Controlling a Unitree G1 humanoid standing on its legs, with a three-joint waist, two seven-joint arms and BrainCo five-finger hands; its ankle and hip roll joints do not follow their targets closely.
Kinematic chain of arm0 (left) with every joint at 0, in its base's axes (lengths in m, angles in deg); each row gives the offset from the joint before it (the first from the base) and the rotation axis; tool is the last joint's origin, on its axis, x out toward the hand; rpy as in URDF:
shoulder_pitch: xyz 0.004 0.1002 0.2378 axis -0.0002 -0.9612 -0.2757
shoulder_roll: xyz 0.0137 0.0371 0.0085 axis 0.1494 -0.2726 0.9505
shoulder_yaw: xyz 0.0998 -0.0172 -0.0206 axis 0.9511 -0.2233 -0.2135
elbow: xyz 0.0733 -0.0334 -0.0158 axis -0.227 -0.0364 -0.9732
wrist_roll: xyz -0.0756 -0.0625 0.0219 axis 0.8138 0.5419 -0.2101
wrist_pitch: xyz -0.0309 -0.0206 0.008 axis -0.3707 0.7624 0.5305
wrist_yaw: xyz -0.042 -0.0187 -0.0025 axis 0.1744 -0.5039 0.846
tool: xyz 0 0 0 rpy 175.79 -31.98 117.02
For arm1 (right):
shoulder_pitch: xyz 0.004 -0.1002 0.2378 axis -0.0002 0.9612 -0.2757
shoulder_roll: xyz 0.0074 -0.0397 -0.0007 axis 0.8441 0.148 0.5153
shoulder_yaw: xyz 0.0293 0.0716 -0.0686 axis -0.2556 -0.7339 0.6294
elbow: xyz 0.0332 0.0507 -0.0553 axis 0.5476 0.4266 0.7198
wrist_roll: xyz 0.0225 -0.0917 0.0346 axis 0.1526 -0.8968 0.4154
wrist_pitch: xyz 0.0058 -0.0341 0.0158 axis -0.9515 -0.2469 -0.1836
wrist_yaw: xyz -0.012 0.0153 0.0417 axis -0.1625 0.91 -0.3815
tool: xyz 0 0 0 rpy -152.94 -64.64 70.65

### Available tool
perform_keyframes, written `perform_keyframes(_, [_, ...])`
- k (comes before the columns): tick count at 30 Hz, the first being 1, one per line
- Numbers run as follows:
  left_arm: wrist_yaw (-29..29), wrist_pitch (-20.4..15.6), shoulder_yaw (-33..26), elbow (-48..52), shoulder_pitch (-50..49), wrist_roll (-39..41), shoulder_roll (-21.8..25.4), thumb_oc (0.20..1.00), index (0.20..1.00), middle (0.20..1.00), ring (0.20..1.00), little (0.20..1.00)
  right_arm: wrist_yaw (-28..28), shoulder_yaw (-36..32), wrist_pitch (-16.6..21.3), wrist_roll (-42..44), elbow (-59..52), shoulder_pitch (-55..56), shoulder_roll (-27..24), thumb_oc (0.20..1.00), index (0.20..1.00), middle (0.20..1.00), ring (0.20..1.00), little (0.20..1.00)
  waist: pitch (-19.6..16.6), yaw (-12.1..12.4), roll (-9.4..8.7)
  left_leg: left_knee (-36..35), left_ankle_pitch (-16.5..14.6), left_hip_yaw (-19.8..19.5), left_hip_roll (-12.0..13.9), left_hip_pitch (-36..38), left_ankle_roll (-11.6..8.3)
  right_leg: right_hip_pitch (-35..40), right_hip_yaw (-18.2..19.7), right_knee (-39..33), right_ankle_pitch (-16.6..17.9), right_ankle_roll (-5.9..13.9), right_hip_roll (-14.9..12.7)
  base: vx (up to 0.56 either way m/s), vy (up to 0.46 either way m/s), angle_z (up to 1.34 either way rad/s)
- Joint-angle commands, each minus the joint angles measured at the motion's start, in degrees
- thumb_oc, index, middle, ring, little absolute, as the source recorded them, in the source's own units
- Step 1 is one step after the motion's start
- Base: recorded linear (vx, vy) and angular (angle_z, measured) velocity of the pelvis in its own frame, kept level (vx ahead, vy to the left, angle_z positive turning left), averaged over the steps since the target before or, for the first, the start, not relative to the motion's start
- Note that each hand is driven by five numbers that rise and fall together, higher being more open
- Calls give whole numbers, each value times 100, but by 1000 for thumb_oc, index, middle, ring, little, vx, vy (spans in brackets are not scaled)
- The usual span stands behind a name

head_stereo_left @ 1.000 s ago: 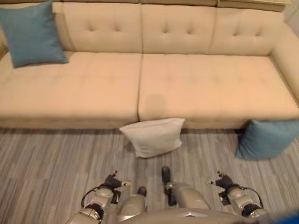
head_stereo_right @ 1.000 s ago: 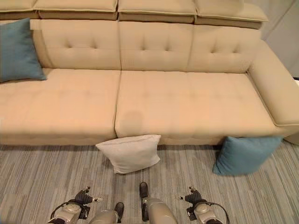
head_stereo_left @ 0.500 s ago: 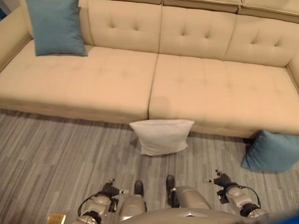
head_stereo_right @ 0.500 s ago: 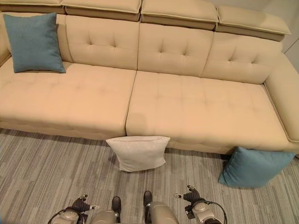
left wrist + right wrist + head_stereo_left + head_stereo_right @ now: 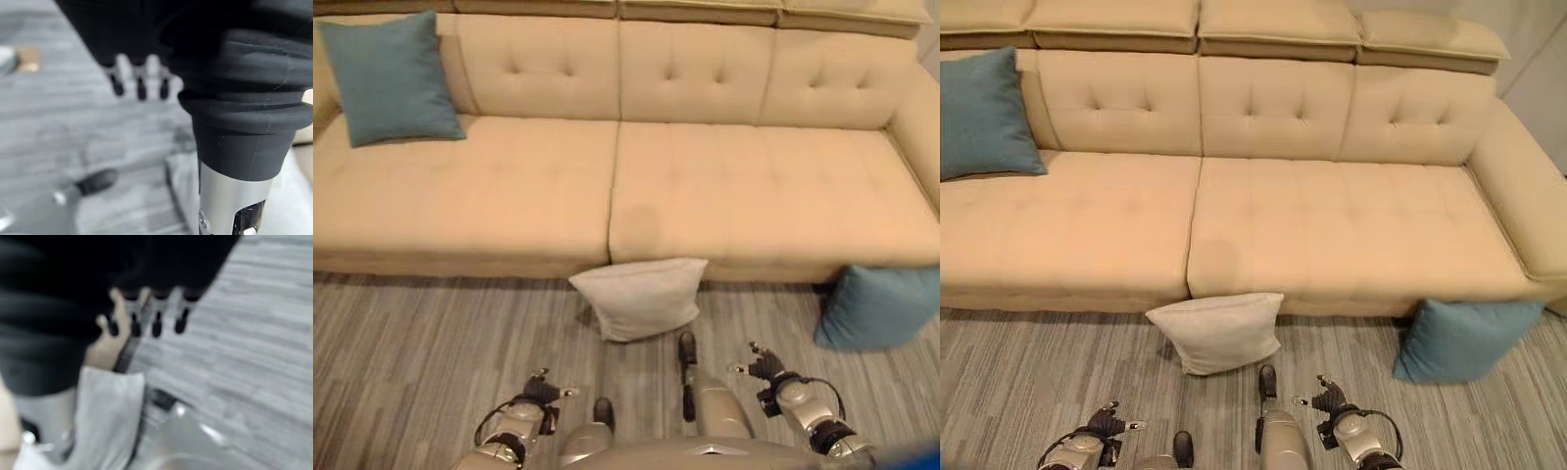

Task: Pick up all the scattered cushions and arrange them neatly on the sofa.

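Note:
A white cushion stands on the floor, leaning against the front of the beige sofa near its middle seam. A teal cushion rests on the floor against the sofa's right end. Another teal cushion leans upright against the backrest at the sofa's left end. My left hand hangs low at the lower left, open and empty, its fingers straight over the floor. My right hand is low at the lower right, short of the white cushion, with its fingers open and holding nothing.
Grey striped carpet covers the floor in front of the sofa. The sofa's right armrest runs forward beside the floor-level teal cushion. The seat between the armrest and the left teal cushion is bare.
The whole picture has swung, so the camera has moved. The cushions lie where they were. Both hands stay low and empty, the right one a little further forward.

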Motion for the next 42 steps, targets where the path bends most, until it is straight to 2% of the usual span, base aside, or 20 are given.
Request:
perform_keyframes(1, [-46,-77,73,105,67,201,248,1000,1000,1000,1000,1000,-32,236,160,-138,-115,-217,-85,1000,1000,1000,1000,1000,-47,-31,-279,901,-444,-272,-262,-287,-306,239,-15,-168,-100,50,-87,95,-174,47])
perform_keyframes(3, [-27,-72,199,190,157,226,211,1000,1000,1000,1000,1000,-69,229,169,-104,-198,-202,-186,1000,1000,1000,1000,1000,45,-58,-296,1400,-188,-77,-24,-623,-463,364,-235,-164,-195,-65,-139,15,-223,78])
perform_keyframes(4, [-51,-111,238,267,266,304,209,1000,1000,1000,1000,1000,-108,275,170,-61,-245,-240,-248,1000,1000,1000,1000,1000,158,-21,-318,1795,-32,-198,28,-925,-522,453,-377,-202,-261,-157,-89,-12,-241,99])
perform_keyframes(6, [-69,-105,263,289,303,331,211,1000,1000,1000,1000,1000,-118,285,157,-48,-255,-264,-251,1000,1000,1000,1000,1000,169,-27,-317,1713,-8,-184,74,-955,-523,473,-404,-212,-301,-167,-63,15,-116,71])
perform_keyframes(7, [-70,-107,292,347,360,361,212,1000,1000,1000,1000,1000,-125,289,142,-22,-243,-290,-251,1000,1000,1000,1000,1000,163,-19,-309,1476,-47,-166,80,-957,-504,492,-423,-229,-348,-153,-45,25,-20,17])
perform_keyframes(8, [-87,-108,351,384,396,360,201,1000,1000,1000,1000,1000,-149,281,128,-9,-253,-300,-260,1000,1000,1000,1000,1000,155,-19,-279,1140,53,-122,116,-1031,-495,502,-445,-256,-360,-120,-39,50,43,2])
perform_keyframes(9, [-109,-116,448,459,475,326,191,1000,1000,1000,1000,1000,-197,192,130,118,-287,-286,-253,1000,1000,1000,1000,1000,193,-33,-176,649,571,153,238,-1433,-519,513,-514,-266,-392,-89,-51,35,67,-1])
perform_keyframes(11, [-117,-119,463,477,492,330,198,1000,1000,1000,1000,1000,-205,187,141,143,-293,-278,-239,1000,1000,1000,1000,1000,216,18,-176,632,572,26,202,-1481,-518,483,-463,-187,-420,-86,-47,59,75,55])
perform_keyframes(12, [-110,-157,418,520,448,413,213,1000,1000,1000,1000,1000,-178,218,155,146,-353,-293,-221,1000,1000,1000,1000,1000,244,35,-179,755,389,-161,100,-1461,-482,427,-340,-54,-494,-72,-45,51,208,36])
perform_keyframes(14, [-113,-158,452,534,450,402,240,1000,1000,1000,1000,1000,-175,235,150,140,-499,-342,-197,1000,1000,1000,1000,1000,306,-34,-164,768,421,-57,63,-1535,-445,290,-257,38,-408,-25,-121,-18,237,-60])
perform_keyframes(15, [-136,-192,424,658,502,473,308,1000,1000,1000,1000,1000,-202,262,182,180,-676,-502,-150,1000,1000,1000,1000,1000,432,14,-229,975,292,-66,-89,-1687,-362,107,-82,135,-357,8,-197,-69,220,-80])
perform_keyframes(16, [-169,-200,408,692,518,513,338,1000,1000,1000,1000,1000,-206,253,195,203,-793,-564,-137,1000,1000,1000,1000,1000,492,29,-256,1079,237,17,-121,-1747,-325,44,3,183,-340,25,-245,-69,220,-72])
perform_keyframes(24, [-557,-426,278,1175,982,966,682,1000,1000,1000,1000,1000,-370,329,316,479,-1202,-1114,-54,1000,1000,1000,1000,1000,921,139,-348,1713,-48,267,-243,-2198,-222,-375,134,451,-263,84,-478,-41,109,-30])
perform_keyframes(30, [-940,-689,50,1575,1482,1701,869,1000,1000,1000,1000,1000,-535,478,360,651,-1292,-1627,-58,1000,1000,1000,1000,1000,1221,211,-387,1766,28,200,-217,-2525,-285,-615,42,383,-179,84,-512,-12,-12,5])
perform_keyframes(31, [-1130,-811,-35,1760,1651,1967,926,1000,1000,1000,1000,1000,-619,555,363,648,-1290,-1888,-114,1000,1000,1000,1000,1000,1334,228,-364,1702,110,176,-198,-2644,-312,-792,15,398,-155,80,-502,-35,-41,10])
perform_keyframes(38, [-1390,-1076,-297,2091,2171,2640,1135,1000,1000,1000,1000,1000,-900,584,311,669,-1254,-2715,-396,1000,1000,1000,1000,1000,1654,225,-239,1688,324,72,-127,-3295,-388,-1534,-65,642,-164,63,-499,-61,-49,10])
perform_keyframes(40, [-1439,-1184,-488,1991,2366,2893,1282,1000,1000,1000,1000,1000,-1012,522,334,749,-1121,-3046,-509,1000,1000,1000,1000,1000,1766,200,-201,1832,326,47,-106,-3663,-389,-1966,-9,843,-164,59,-477,-68,-33,5])
perform_keyframes(42, [-1432,-1199,-547,1935,2413,2958,1352,1000,1000,1000,1000,1000,-1043,509,340,760,-1078,-3136,-528,1000,1000,1000,1000,1000,1786,194,-186,1891,318,46,-98,-3782,-390,-2095,-4,897,-170,58,-482,-34,-25,0])
